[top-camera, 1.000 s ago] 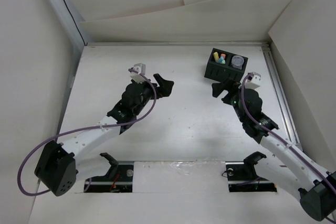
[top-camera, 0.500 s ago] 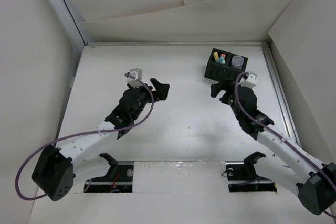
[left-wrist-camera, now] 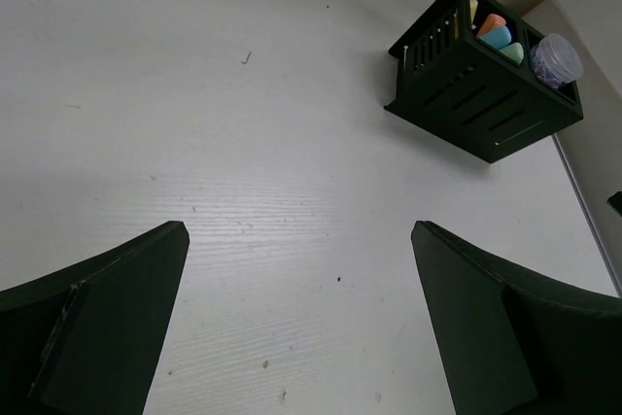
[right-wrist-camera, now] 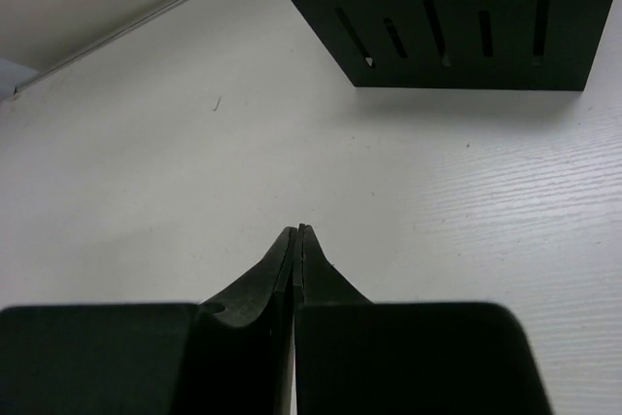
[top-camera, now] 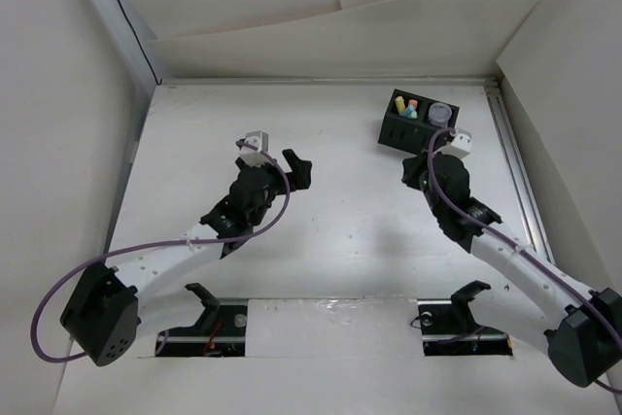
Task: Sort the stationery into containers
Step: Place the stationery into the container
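The black two-compartment box [top-camera: 416,123] stands at the table's back right. Its left compartment holds several short marker sticks [top-camera: 409,108], seen as yellow, orange, blue and mint tips [left-wrist-camera: 496,34] in the left wrist view. A clear round tub with purple contents [top-camera: 441,113] [left-wrist-camera: 556,57] fills the right compartment. My left gripper [top-camera: 296,170] [left-wrist-camera: 299,240] hovers open over bare table left of the middle, with nothing between its fingers. My right gripper [top-camera: 412,168] [right-wrist-camera: 299,231] is shut on nothing, just in front of the box [right-wrist-camera: 457,17].
A raised metal rail [top-camera: 517,182] runs along the table's right edge and white walls [top-camera: 321,51] close the back. Two black gripper stands [top-camera: 202,298] [top-camera: 471,296] sit at the near edge by the arm bases.
My right gripper has gone from open to shut with nothing in it and has edged slightly towards the box. The left gripper has shifted a little and stays open.
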`<state>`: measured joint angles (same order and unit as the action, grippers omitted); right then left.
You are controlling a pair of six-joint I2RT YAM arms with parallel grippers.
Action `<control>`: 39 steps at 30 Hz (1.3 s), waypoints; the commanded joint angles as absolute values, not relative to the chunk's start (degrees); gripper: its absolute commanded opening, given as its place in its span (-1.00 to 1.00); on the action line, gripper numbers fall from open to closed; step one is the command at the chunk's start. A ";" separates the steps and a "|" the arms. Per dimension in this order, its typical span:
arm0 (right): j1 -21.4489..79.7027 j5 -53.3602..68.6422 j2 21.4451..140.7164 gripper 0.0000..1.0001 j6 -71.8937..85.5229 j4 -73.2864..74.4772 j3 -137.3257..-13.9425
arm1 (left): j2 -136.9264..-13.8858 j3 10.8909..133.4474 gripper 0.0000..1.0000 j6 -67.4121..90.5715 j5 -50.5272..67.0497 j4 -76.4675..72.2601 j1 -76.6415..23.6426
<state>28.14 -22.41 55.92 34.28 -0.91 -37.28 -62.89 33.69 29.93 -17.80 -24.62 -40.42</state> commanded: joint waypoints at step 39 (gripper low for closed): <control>28.83 -20.65 51.42 0.62 33.49 -4.48 -37.70 | -55.72 32.86 1.00 29.18 -14.50 -30.06 -41.04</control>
